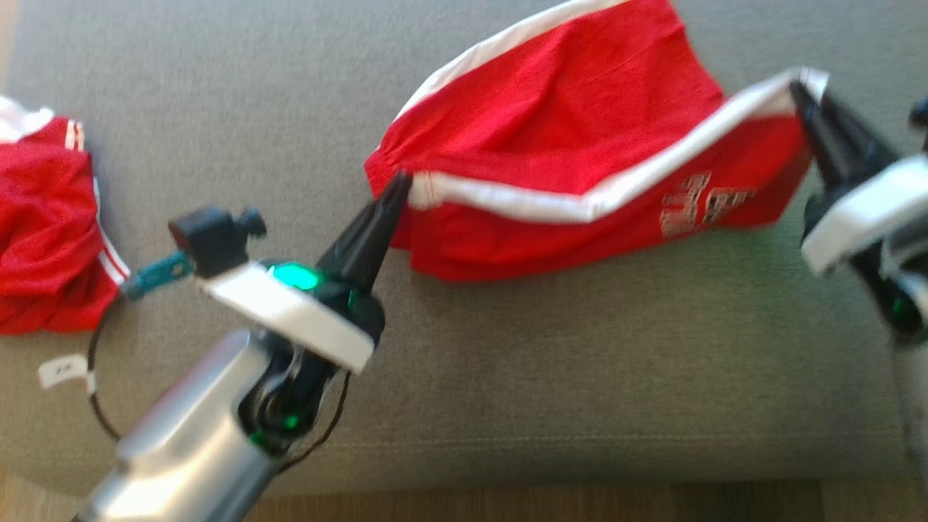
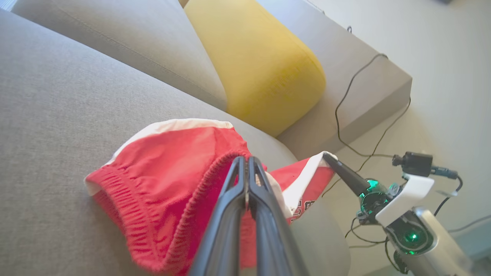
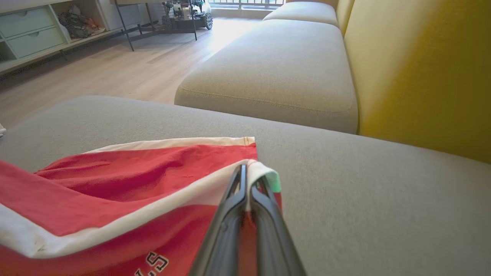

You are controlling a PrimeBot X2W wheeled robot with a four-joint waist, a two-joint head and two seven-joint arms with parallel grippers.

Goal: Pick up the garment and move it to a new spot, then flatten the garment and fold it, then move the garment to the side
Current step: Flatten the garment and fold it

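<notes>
**Desk editor:** Head view: what is happening?

**Photographer:** The left jaws are pinching the garment [image 1: 580, 145] at its elastic waistband, at 9 o'clock on the cloth. The right jaws are pinching a white-trimmed hem corner at 2 o'clock. The red shorts are hanging stretched between the two over the grey sofa seat [image 1: 507, 377], at 1 o'clock in the frame. A second red garment [image 1: 43, 225] is lying crumpled at 9 o'clock, well apart.

**Desk editor:** And the left wrist view?

**Photographer:** The left arm's dark fingers [image 2: 230, 214] are pressing together on the ribbed waistband. The waist opening is gaping toward 9 o'clock, with its lower edge sagging onto the seat. A yellow cushion [image 2: 261, 65] is leaning at 12 o'clock. The right jaws are gripping the far corner at 3 o'clock.

**Desk editor:** The right wrist view?

**Photographer:** The right arm's fingers [image 3: 226, 230] are squeezing the white hem corner, which is curling over their tips. The cloth is trailing away toward 9 o'clock, rumpled, with lettering showing at 7 o'clock. The wooden floor [image 3: 115, 73] is showing at 11 o'clock.

**Desk editor:** So how far along is the job?

**Photographer:** The pick-up looks done, since both corners are in hand. The robot appears to be carrying or spreading the shorts. They are not lying flat, no fold is showing, and the move to the side looks to be ahead.
</notes>
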